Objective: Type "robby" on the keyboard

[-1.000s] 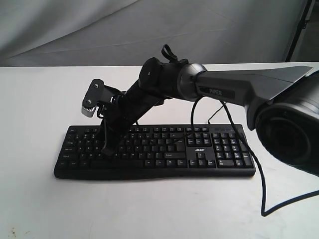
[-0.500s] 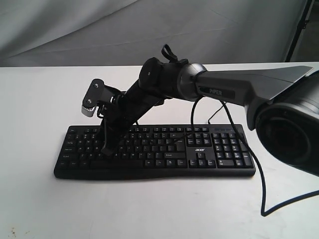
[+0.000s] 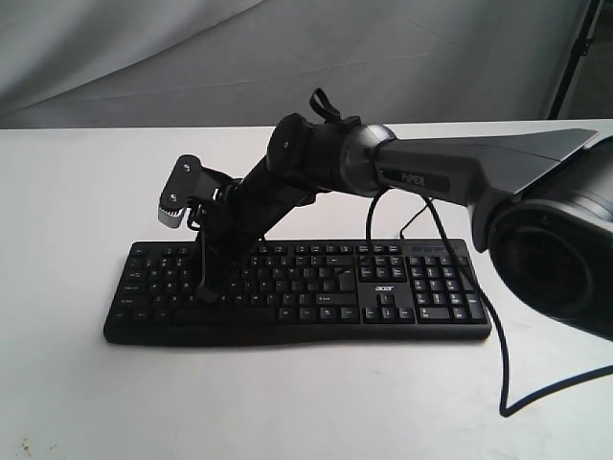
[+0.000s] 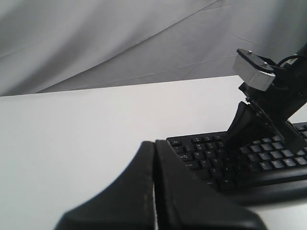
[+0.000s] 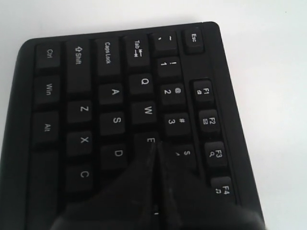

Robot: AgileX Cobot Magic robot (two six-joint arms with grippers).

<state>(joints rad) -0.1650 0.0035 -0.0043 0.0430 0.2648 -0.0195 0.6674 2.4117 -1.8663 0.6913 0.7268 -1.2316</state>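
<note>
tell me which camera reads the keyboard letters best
The right wrist view: the keyboard fills the frame and legends Q, W, A, S read clearly by the right hand. The exterior view shows the keyboard's full width, legends tiny; the left wrist view catches one blurry corner.

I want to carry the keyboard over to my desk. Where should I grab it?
Probably the short end by the number pad, coming in from the exterior view's right. The keyboard lies flat and wide on the table, so only its thin edges offer a pinch. The right gripper is shut over the letter keys at the other end, so that side is blocked.
</note>
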